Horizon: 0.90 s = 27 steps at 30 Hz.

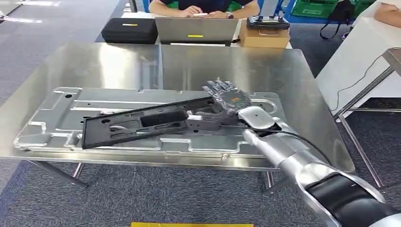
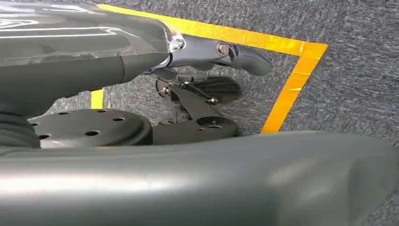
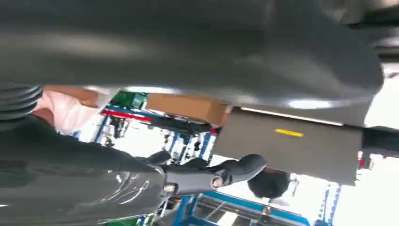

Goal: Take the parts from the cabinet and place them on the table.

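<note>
Head view: the right hand [image 1: 226, 97] rests on the far end of the long black part [image 1: 156, 123], fingers spread flat, gripping nothing. The part lies on a silver panel [image 1: 56, 123] on the table [image 1: 118, 61]. Beyond the hand stands a laptop [image 1: 196, 30].

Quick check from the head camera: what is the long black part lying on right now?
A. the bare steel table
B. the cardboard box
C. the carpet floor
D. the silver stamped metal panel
D: the long black part lies slantwise on the silver stamped panel, which itself rests on the steel table, with the right hand at the part's right end.
</note>
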Available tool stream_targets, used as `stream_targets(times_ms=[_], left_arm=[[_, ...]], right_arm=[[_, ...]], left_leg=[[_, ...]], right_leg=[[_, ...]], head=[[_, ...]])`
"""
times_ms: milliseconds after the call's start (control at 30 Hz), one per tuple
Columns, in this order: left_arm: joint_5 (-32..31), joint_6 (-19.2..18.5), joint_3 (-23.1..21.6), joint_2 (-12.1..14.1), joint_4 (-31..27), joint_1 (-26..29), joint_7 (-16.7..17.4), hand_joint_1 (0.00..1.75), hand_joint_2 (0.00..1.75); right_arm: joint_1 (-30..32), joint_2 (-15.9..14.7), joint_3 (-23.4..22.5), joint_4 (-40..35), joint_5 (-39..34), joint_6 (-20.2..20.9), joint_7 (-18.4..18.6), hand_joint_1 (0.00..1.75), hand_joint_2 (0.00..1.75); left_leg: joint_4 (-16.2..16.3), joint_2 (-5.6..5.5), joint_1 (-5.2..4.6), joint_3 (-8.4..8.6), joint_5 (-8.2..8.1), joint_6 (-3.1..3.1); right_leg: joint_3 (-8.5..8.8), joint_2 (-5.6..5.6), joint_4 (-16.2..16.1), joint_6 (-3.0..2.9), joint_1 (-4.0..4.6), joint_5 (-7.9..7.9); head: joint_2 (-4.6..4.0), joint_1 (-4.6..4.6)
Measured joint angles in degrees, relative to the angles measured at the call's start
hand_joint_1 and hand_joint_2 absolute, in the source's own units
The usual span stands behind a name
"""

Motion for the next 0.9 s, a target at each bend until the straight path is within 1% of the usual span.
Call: stream_targets(times_ms=[133,200,233,267,300,333,367,433,467,500,600,633,667,700,733,767,800,833,867,900], left_arm=[[0.6,0.1,0.0,0.0,0.0,0.1,-0.3,0.0,0.0],[1.0,0.1,0.1,0.0,0.0,0.1,-0.3,0.0,0.0],[1.1,0.1,0.1,0.0,0.0,0.1,-0.4,0.0,0.0],[1.1,0.0,0.2,0.0,0.0,0.1,-0.4,0.0,0.0],[1.1,-0.3,0.2,0.0,0.0,0.1,-0.4,0.0,0.0],[1.1,-0.7,0.2,0.0,0.0,0.1,-0.4,0.0,0.0],[1.2,-1.1,0.2,0.0,0.0,0.1,-0.4,0.0,0.0],[1.5,-2.4,0.3,0.0,0.0,0.1,-0.2,0.0,0.0],[1.6,-2.7,0.4,0.0,0.0,0.2,-0.2,0.0,0.0],[1.6,-3.0,0.5,0.0,0.0,0.2,-0.4,0.0,0.0],[2.1,-3.5,0.7,0.0,0.0,0.3,-0.4,0.0,0.0],[2.4,-3.5,0.9,0.0,0.0,0.3,-0.4,0.0,0.0],[2.6,-3.3,1.0,0.3,0.0,0.3,-0.2,0.0,0.0],[2.6,-3.0,1.1,0.3,0.0,0.3,-0.2,0.0,0.0],[2.5,-2.9,1.1,0.4,0.0,0.3,-0.2,0.0,0.0],[2.6,-2.6,1.1,0.3,0.0,0.2,-0.2,0.0,0.0],[2.6,-2.3,1.2,0.4,0.0,0.1,-0.2,0.0,0.0],[2.9,-2.3,1.4,0.5,0.0,0.1,-0.1,0.0,0.0],[2.9,-2.3,1.6,0.6,0.0,0.1,0.0,0.0,0.0],[2.9,-2.2,1.6,0.6,0.0,0.2,0.1,0.0,0.0]], right_arm=[[0.0,-5.1,-0.7,-2.1,-5.4,0.7,-2.1,0.0,0.0],[0.7,-7.2,-2.0,-3.9,-9.0,0.2,-2.9,0.0,0.0],[1.6,-7.9,-3.2,-5.4,-12.4,-0.4,-4.1,0.0,0.0],[3.0,-8.1,-4.7,-7.4,-18.3,-0.8,-6.5,0.0,0.0],[5.1,-7.8,-6.7,-9.6,-25.2,-0.8,-9.7,0.0,0.0],[8.0,-7.0,-9.6,-12.9,-33.9,0.2,-13.8,0.0,0.0],[10.0,-6.2,-11.5,-14.9,-39.7,1.5,-16.3,0.0,0.0],[15.7,-3.3,-16.4,-21.2,-56.9,7.8,-23.3,0.0,0.0],[18.5,-1.4,-18.6,-24.6,-63.8,11.4,-26.4,0.0,0.0],[20.9,0.1,-20.3,-27.8,-68.5,14.3,-28.6,0.0,0.0],[26.0,3.9,-23.6,-35.5,-75.6,20.3,-31.7,0.0,0.0],[27.4,5.2,-24.3,-38.3,-78.0,23.0,-32.6,0.0,0.0],[28.5,6.6,-24.6,-41.0,-79.4,25.1,-33.0,0.0,0.0],[29.3,7.6,-24.7,-43.2,-80.1,26.4,-33.1,0.0,0.0],[30.1,8.6,-24.7,-45.6,-80.7,27.5,-33.1,0.0,0.0],[31.0,9.1,-24.7,-47.5,-81.1,28.2,-33.2,0.0,0.0],[31.4,9.7,-24.6,-49.1,-81.2,29.0,-33.5,0.0,0.0],[31.8,10.1,-24.6,-50.4,-81.3,29.4,-33.6,0.0,0.0],[32.3,10.4,-24.6,-51.4,-81.3,29.8,-33.9,0.0,0.0],[32.8,10.7,-24.5,-52.1,-81.1,30.1,-34.3,0.0,0.0]], left_leg=[[0.0,0.0,-0.05,-0.02,0.0,0.0],[0.0,0.0,-0.05,-0.02,-0.01,0.0],[0.0,0.0,-0.04,-0.02,-0.01,0.0],[0.0,0.0,-0.03,-0.02,-0.01,0.0],[0.0,-0.03,-0.02,-0.02,-0.02,0.0],[0.0,-0.05,0.01,-0.04,-0.03,-0.01],[0.0,-0.08,0.01,-0.05,-0.03,-0.01],[0.0,-0.1,0.06,-0.05,-0.03,-0.01],[-0.1,-0.11,0.06,-0.05,-0.03,-0.01],[-0.1,-0.11,0.06,-0.05,-0.03,-0.01],[-0.1,-0.11,0.06,-0.04,-0.04,-0.02],[0.1,-0.11,-0.04,-0.09,-0.2,0.12],[0.2,-0.15,-0.23,-0.03,-0.01,0.82],[0.1,-0.15,-0.41,0.07,0.19,1.12],[-0.9,-0.09,-0.47,0.43,0.79,1.69],[-2.3,0.56,0.0,1.05,1.68,1.89],[-3.1,0.56,0.07,1.18,2.14,2.57],[-3.1,0.57,0.1,1.0,2.34,2.58],[-3.0,0.66,0.07,0.82,2.35,2.56],[-2.8,0.8,0.07,0.62,2.41,2.46]], right_leg=[[-0.01,0.0,0.0,0.0,-0.05,0.0],[-0.02,0.0,0.0,0.0,-0.05,0.0],[-0.02,0.0,0.0,0.0,-0.04,0.0],[-0.02,-0.01,0.0,0.0,-0.04,0.0],[-0.01,-0.04,0.0,0.0,-0.02,-0.01],[0.0,-0.08,0.0,0.01,0.0,-0.02],[-0.02,-0.08,0.0,0.03,0.01,-0.04],[-0.02,-0.11,0.0,0.02,0.05,-0.1],[-0.02,-0.16,0.0,0.02,0.05,-0.12],[-0.03,-0.16,0.0,0.02,0.05,-0.13],[-0.04,-0.12,0.0,-0.03,0.06,-0.16],[0.0,-0.13,-0.3,0.08,-0.15,-0.05],[0.07,-0.14,-0.3,0.64,-0.39,0.32],[0.15,-0.09,-0.5,0.88,-0.52,0.49],[0.33,0.05,-0.9,1.27,-0.46,0.75],[0.38,-0.02,-0.3,1.03,-0.44,-0.34],[-0.39,-0.08,1.6,0.78,-0.28,-2.66],[-1.76,-0.11,5.1,0.72,-0.26,-5.07],[-3.31,-0.12,9.5,0.76,-0.35,-7.4],[-4.63,-0.12,13.4,0.91,-0.43,-9.13]], head=[[0.0,0.0],[0.0,0.0],[0.0,0.0],[0.0,0.0],[0.0,0.0],[0.0,0.04],[0.0,0.04],[0.0,0.07],[0.0,0.07],[0.0,0.07],[0.0,0.07],[0.0,0.07],[0.0,0.07],[0.0,0.02],[0.0,0.04],[0.0,0.04],[0.0,0.44],[0.0,0.72],[0.0,0.9],[0.0,0.92]])
